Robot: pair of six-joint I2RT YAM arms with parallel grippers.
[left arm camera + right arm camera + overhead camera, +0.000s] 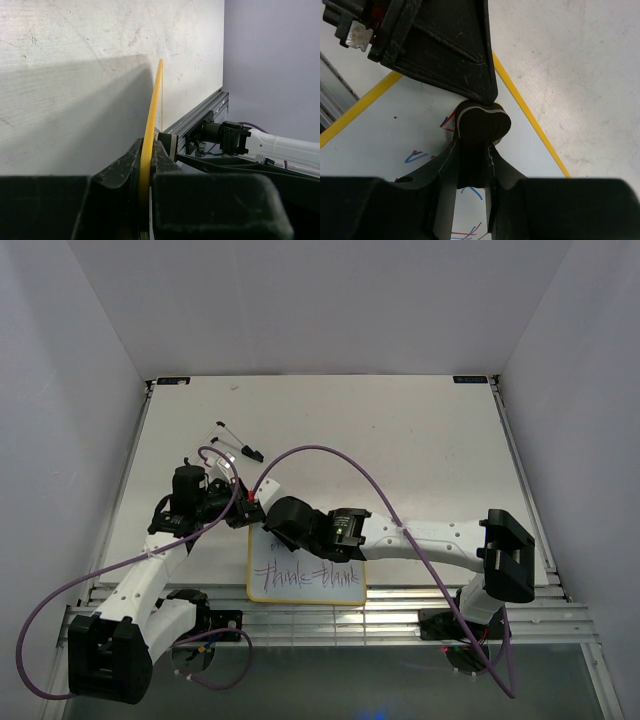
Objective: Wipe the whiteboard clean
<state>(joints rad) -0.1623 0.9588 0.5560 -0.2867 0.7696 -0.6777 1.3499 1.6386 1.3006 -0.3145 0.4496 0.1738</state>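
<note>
Where the whiteboard [305, 590] lies at the lower centre of the top view, we read purplish handwriting [300, 574], perhaps "think think"; the left gripper [146, 150] clamps its yellow frame [155, 100], and the right gripper [475, 150] pinches a dark block [482, 122] over it.

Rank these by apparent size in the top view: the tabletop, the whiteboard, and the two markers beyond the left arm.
1. tabletop
2. whiteboard
3. nearer marker and farther marker: both tiny, too alike to rank.
</note>
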